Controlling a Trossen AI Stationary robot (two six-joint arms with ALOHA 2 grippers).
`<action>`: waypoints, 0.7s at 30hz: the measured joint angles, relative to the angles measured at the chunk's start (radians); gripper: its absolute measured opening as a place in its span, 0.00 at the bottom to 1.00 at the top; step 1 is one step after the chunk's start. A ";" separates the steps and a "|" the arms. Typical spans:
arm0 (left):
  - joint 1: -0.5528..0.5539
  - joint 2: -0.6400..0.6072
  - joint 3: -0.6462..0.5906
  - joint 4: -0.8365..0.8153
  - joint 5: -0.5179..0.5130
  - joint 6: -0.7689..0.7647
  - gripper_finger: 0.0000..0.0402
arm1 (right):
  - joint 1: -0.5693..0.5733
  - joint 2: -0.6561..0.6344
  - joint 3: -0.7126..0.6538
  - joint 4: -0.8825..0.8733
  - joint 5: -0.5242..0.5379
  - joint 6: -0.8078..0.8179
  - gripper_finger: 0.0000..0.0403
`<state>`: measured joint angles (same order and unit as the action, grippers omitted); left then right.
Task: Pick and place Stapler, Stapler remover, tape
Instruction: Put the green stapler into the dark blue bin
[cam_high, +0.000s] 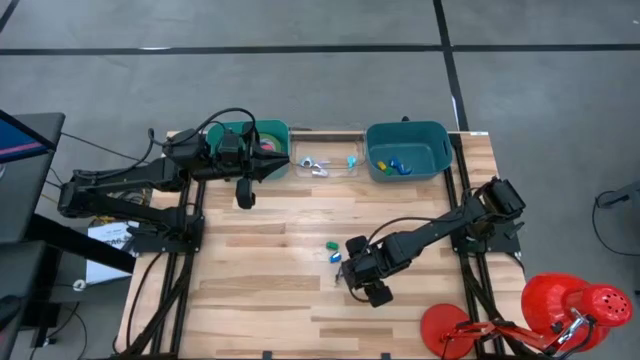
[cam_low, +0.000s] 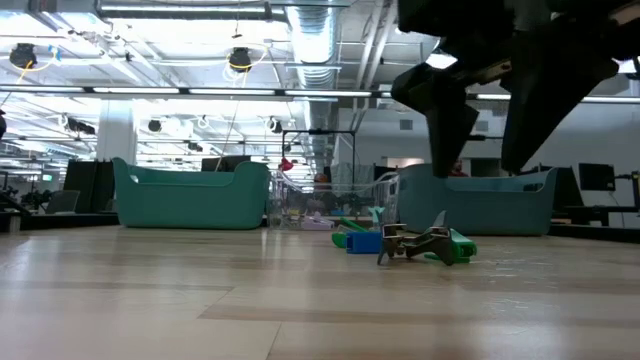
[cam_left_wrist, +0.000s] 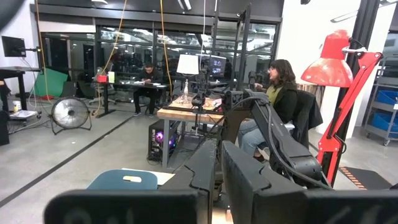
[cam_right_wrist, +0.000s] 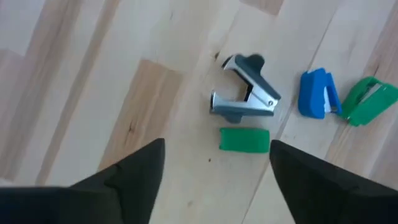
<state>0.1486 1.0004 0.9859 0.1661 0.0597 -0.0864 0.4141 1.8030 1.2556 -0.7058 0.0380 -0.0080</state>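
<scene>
1. We see the right gripper (cam_high: 366, 283) low over the middle of the wooden table (cam_high: 270, 290), its fingers spread wide and holding nothing.
2. In the right wrist view the staple remover (cam_right_wrist: 247, 88), grey metal with a dark top, lies on the bare wood ahead of the two dark fingers (cam_right_wrist: 134, 168), roughly in line with the gap between them and not touching either.
3. Just beside the staple remover, on the finger side, lies a small green block (cam_right_wrist: 244, 139); the two do not touch.
4. A small blue stapler (cam_right_wrist: 318, 93) and a small green stapler (cam_right_wrist: 367, 99) lie side by side a bit further off, apart from the remover.
5. In the low view the right gripper's fingers hang above this cluster, clear of the table, with the staple remover (cam_low: 415, 243) below and slightly to the side.
6. The left gripper (cam_high: 245, 192) is closed and empty, at the far left of the table beside the left teal bin (cam_high: 278, 135).
7. A green tape roll (cam_high: 268, 143) shows in that left bin, partly hidden by the arm.
8. A clear tray (cam_high: 327, 150) sits between the left bin and the right teal bin (cam_high: 440, 135); both hold small items.
</scene>
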 joint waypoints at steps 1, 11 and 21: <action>0.000 0.000 0.000 0.000 0.000 0.000 0.05 | 0.000 0.000 0.000 0.004 0.000 -0.002 0.72; 0.000 0.000 0.000 0.000 0.000 0.000 0.05 | -0.041 0.018 0.000 0.000 -0.010 -0.051 0.82; 0.000 0.000 0.000 0.000 0.000 0.000 0.05 | -0.083 0.018 0.000 0.003 -0.015 -0.128 0.82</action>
<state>0.1487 1.0005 0.9859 0.1660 0.0597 -0.0865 0.3312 1.8210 1.2556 -0.7026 0.0231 -0.1362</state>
